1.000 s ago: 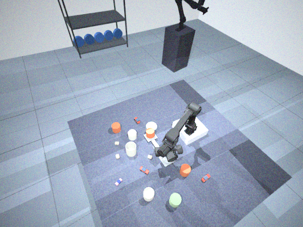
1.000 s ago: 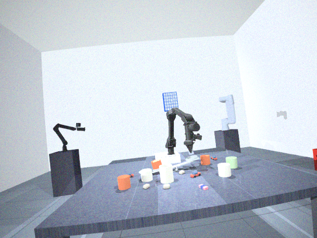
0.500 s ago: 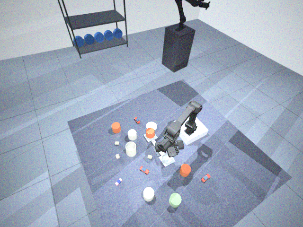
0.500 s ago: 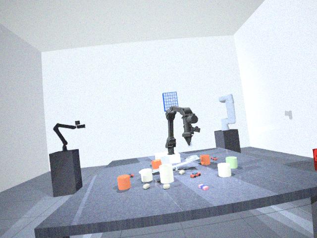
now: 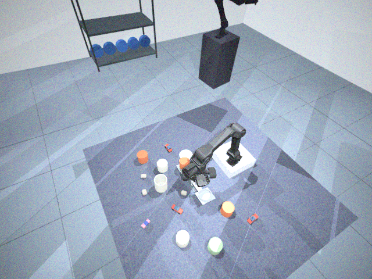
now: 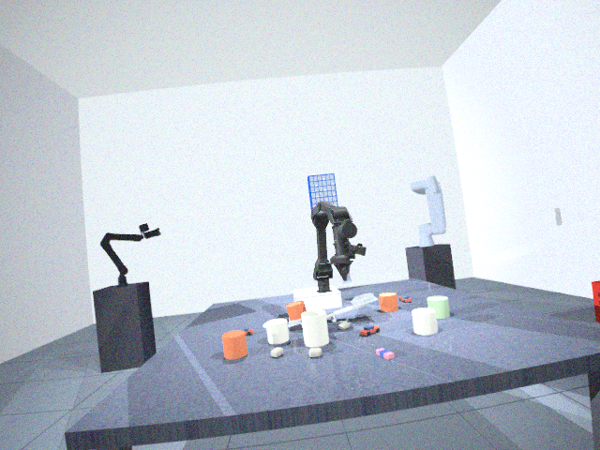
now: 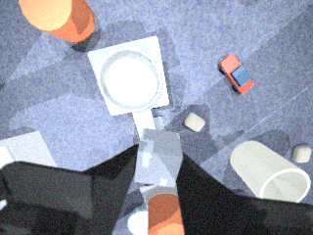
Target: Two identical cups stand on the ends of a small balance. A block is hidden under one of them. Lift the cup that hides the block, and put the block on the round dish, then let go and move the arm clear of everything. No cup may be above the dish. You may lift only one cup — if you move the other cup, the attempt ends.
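My gripper (image 5: 201, 180) (image 6: 343, 278) (image 7: 157, 152) is shut on a small pale grey-blue block (image 7: 158, 147) and holds it above the table, beside the balance's empty square end pad (image 5: 211, 199) (image 6: 363, 299) (image 7: 112, 105). That pad is tipped upward. An orange cup (image 5: 183, 162) (image 6: 294, 309) (image 7: 163, 215) stands on the balance's other, lower end. A second orange cup (image 5: 227, 209) (image 6: 388, 301) (image 7: 59, 17) stands on the table past the empty pad. A white round flat thing (image 5: 185, 154), perhaps the dish, lies right behind the cup on the balance.
A tall open white cup (image 5: 160, 183) (image 6: 315, 328) (image 7: 269, 171), a white cylinder (image 5: 162, 165), another orange cup (image 5: 142, 156), small cream blocks (image 7: 195, 122) and toy cars (image 5: 176, 208) (image 7: 236, 73) lie around. A white (image 5: 182, 238) and a green cylinder (image 5: 215, 245) stand nearer the front.
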You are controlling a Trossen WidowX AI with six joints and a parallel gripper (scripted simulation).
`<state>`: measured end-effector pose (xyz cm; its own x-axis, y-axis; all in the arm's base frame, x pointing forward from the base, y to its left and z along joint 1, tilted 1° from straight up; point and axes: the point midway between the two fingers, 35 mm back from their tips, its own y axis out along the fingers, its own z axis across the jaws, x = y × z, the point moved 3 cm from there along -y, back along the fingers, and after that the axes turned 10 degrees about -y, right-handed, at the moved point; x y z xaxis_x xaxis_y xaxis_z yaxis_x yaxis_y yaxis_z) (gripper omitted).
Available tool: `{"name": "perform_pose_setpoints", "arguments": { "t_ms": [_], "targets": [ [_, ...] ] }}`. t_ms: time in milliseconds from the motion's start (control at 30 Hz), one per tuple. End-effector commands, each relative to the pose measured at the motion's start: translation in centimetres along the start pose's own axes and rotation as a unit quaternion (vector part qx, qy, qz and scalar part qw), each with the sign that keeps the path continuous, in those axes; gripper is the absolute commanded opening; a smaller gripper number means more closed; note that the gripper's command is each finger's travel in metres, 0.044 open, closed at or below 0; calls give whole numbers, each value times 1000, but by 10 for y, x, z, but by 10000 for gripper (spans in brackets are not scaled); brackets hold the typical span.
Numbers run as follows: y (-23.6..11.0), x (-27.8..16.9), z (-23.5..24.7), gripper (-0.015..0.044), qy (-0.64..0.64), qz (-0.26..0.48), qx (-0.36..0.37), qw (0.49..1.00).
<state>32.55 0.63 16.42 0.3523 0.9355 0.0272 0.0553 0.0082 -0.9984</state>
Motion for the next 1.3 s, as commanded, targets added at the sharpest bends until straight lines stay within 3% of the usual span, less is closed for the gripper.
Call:
{"name": "perform_pose_setpoints", "arguments": {
  "t_ms": [0,1267],
  "targets": [
    [4,-15,-7,0,0,-1,-3,1000],
    [40,-163,-32,0,-5,24,-22,999]
  ]
}}
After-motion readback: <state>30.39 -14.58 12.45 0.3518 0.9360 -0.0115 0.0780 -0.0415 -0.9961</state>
